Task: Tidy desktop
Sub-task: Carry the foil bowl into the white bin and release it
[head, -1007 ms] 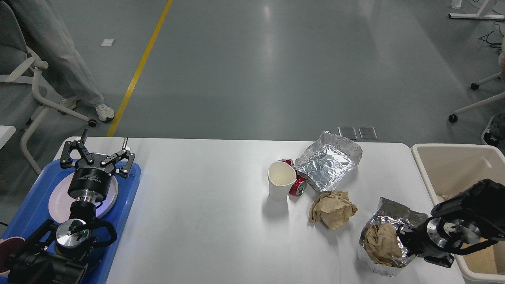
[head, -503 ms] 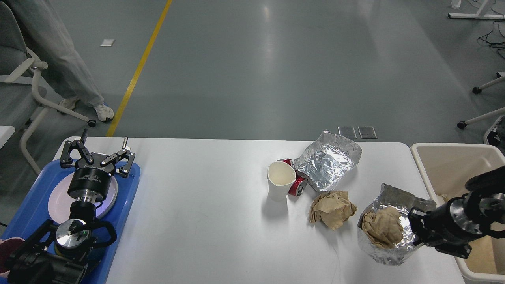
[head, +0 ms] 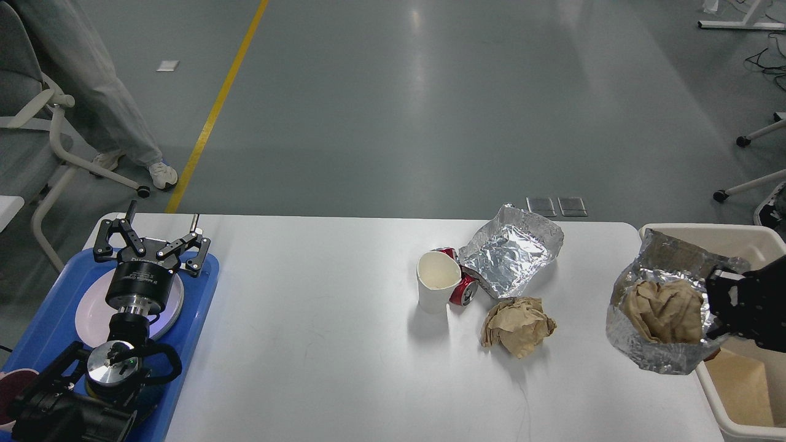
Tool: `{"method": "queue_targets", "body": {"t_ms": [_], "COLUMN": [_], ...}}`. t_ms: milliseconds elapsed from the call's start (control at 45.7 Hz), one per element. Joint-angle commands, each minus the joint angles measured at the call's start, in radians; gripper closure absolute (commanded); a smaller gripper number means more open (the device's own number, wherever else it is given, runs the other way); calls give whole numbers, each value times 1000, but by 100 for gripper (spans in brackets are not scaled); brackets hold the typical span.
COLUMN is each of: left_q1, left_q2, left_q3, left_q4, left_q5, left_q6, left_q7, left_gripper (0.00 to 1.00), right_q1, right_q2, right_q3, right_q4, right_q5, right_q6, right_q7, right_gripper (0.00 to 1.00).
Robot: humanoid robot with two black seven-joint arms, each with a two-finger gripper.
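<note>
The white desktop (head: pixel 319 344) carries a white paper cup (head: pixel 436 281), a crushed red can (head: pixel 462 290), an open foil tray (head: pixel 513 250) and a crumpled brown paper ball (head: pixel 517 325). My right gripper (head: pixel 715 304) is shut on the edge of a second foil container (head: pixel 657 344) with crumpled brown paper (head: pixel 666 302) inside. It holds it lifted above the desktop's right edge, beside the cream bin (head: pixel 688 236). My left gripper (head: pixel 150 236) is open and empty above the white plate (head: pixel 92 316) on the blue tray (head: pixel 43 331).
The cream bin stands off the right end of the desktop. A maroon cup (head: pixel 9 380) sits at the tray's near left corner. A chair (head: pixel 37 147) and a person's legs (head: pixel 116 110) are at the far left on the floor.
My right gripper has lifted the foil container with paper off the desktop and carried it up and to the right, toward the cream bin. The left arm has not moved.
</note>
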Motion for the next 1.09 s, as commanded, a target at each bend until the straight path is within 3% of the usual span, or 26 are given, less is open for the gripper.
{"method": "queue_targets", "body": {"t_ms": [0, 197, 394, 503, 700, 1072], "left_q1": [0, 0, 0, 0, 0, 0], "left_q2": [0, 0, 0, 0, 0, 0], "left_q3": [0, 0, 0, 0, 0, 0], "left_q4": [0, 0, 0, 0, 0, 0], "left_q5": [0, 1, 0, 0, 0, 0], "left_q6": [0, 0, 0, 0, 0, 0], "left_q7": [0, 0, 0, 0, 0, 0], "left_gripper": [4, 4, 4, 4, 4, 4], "right_q1": [-59, -345, -776, -995, -1297, -1667], "right_q2": [-72, -177, -178, -166, -17, 165], "right_q3": [-15, 57, 259, 397, 499, 683], "right_q4": [-114, -526, -901, -1053, -1321, -1608], "right_q5": [-7, -17, -28, -28, -39, -177], "right_q6": [-9, 0, -17, -75, -255, -354], "right_q7": [-2, 0, 0, -2, -2, -22], "right_gripper": [100, 100, 100, 100, 100, 100]}}
